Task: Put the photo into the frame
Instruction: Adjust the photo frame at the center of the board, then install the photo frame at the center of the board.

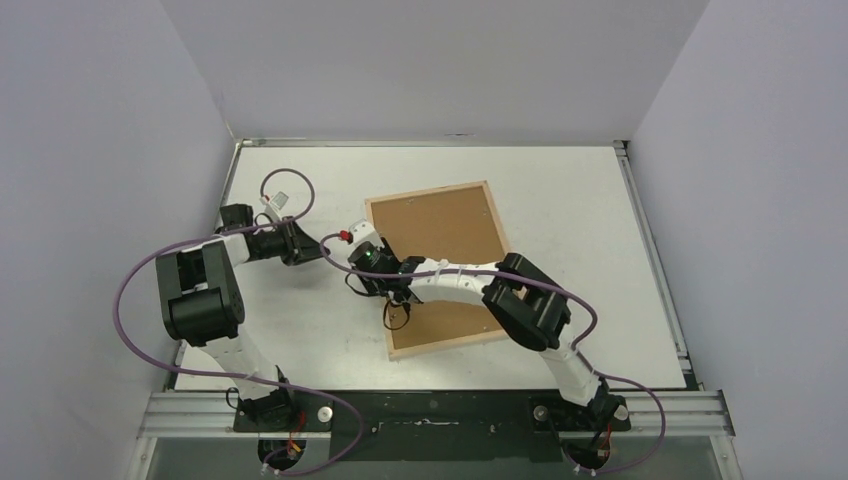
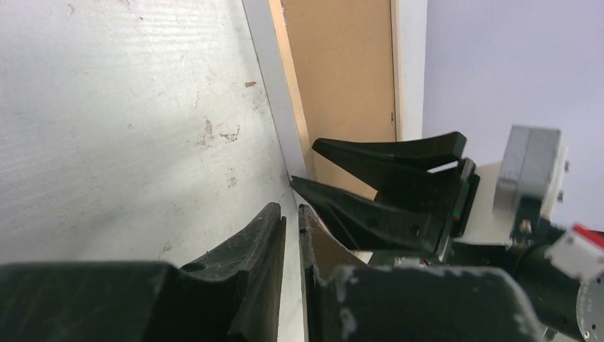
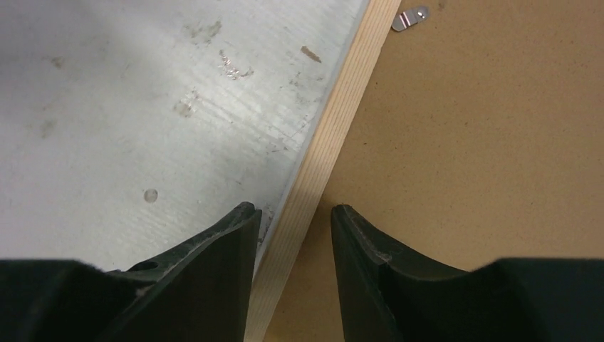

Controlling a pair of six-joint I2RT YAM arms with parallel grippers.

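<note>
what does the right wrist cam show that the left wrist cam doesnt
Only the right wrist view: a small metal tab on the backing panel, and the right gripper open astride a bar of the frame. Only the left wrist view: the left gripper, fingers nearly together, unclear whether pinching anything, the right gripper from the side, and the wall. Both: the frame, the backing panel, the table.

White table (image 1: 600,250), pale lilac walls (image 1: 100,120)
</note>
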